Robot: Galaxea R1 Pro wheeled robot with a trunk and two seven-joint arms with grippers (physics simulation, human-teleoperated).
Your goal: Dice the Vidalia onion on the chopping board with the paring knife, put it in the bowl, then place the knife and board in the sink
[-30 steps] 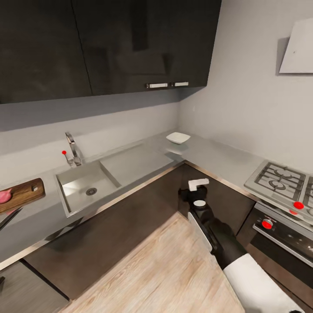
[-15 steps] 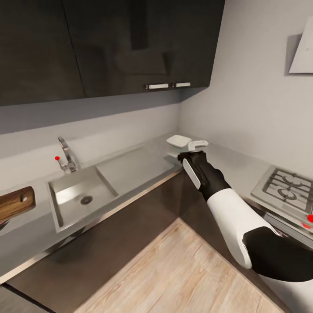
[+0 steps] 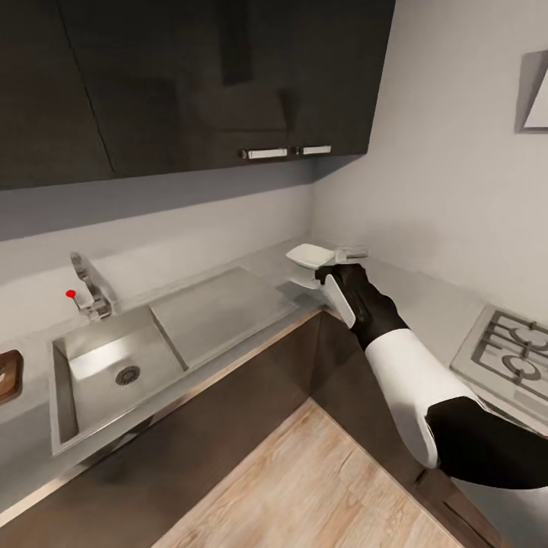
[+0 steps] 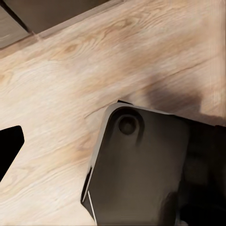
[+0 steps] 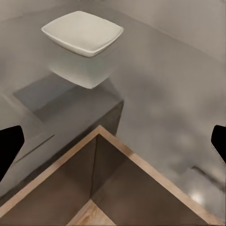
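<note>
The white squarish bowl (image 3: pixel 310 255) (image 5: pixel 84 33) sits on the grey countertop (image 3: pixel 396 293) in the corner. My right gripper (image 3: pixel 352 253) hovers just right of the bowl, over the counter edge. In the right wrist view its dark fingertips (image 5: pixel 9 146) stand wide apart with nothing between them. The steel sink (image 3: pixel 72 365) with tap (image 3: pixel 87 285) lies to the left. Just a sliver of the brown chopping board (image 3: pixel 7 374) shows at the far left edge. The Vidalia onion and the paring knife are out of view. One fingertip (image 4: pixel 9 146) of my left gripper hangs over the wood floor.
The flat drainboard (image 3: pixel 217 312) lies between sink and bowl. A gas hob (image 3: pixel 510 354) sits on the counter at the right. Dark wall cabinets (image 3: pixel 190 76) hang above. Light wood floor (image 3: pixel 304 479) runs along the dark lower cabinets.
The head view has swung right, so the board and sink slid left in the picture. My right arm rose from below the counter edge and reached up beside the bowl.
</note>
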